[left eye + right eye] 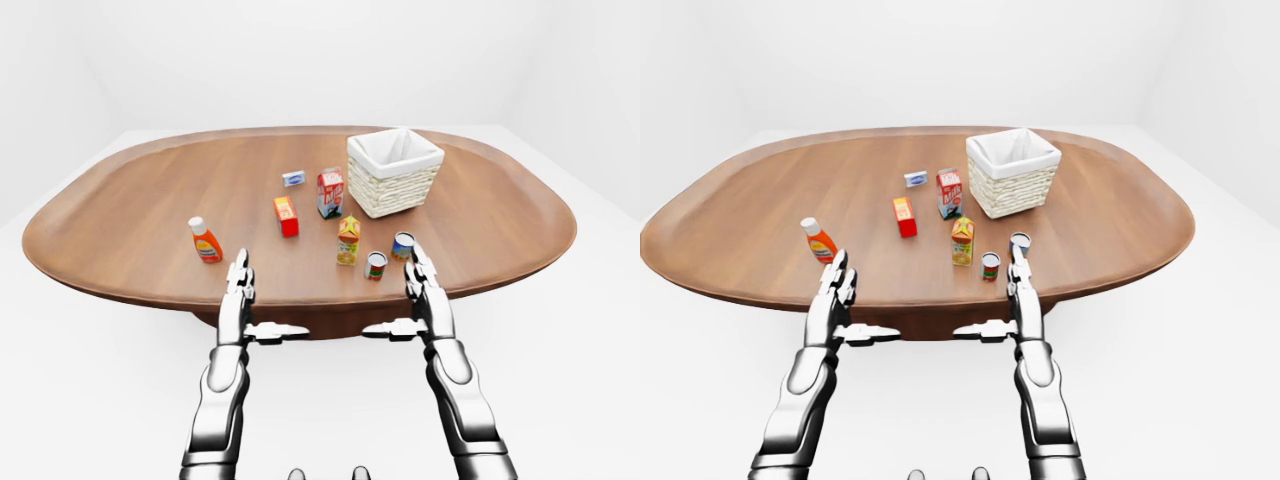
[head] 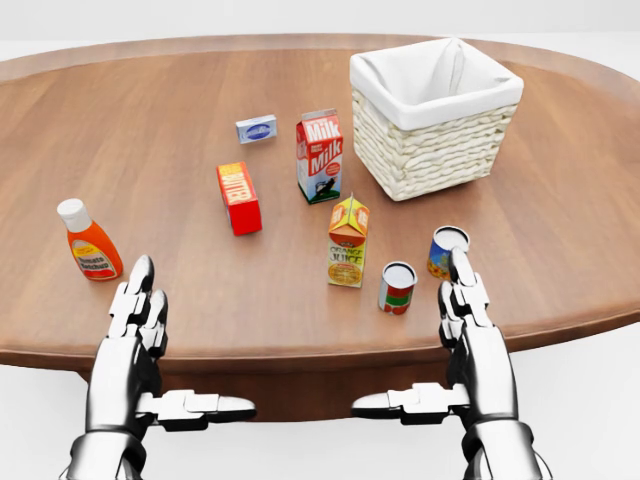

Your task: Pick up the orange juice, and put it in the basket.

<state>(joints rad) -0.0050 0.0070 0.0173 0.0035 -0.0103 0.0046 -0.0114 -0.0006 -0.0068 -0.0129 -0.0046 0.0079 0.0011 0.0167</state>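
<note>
The orange juice carton (image 2: 347, 243) stands upright on the wooden surface (image 2: 170, 90), between the milk carton (image 2: 320, 156) above it and a red-labelled can (image 2: 397, 288) at its lower right in the head view. The wicker basket (image 2: 437, 148) sits near, to the upper right. The left robot hand (image 2: 140, 330) and the right robot hand (image 2: 468, 325) hover at the surface's near edge, fingers spread wide, holding nothing.
</note>
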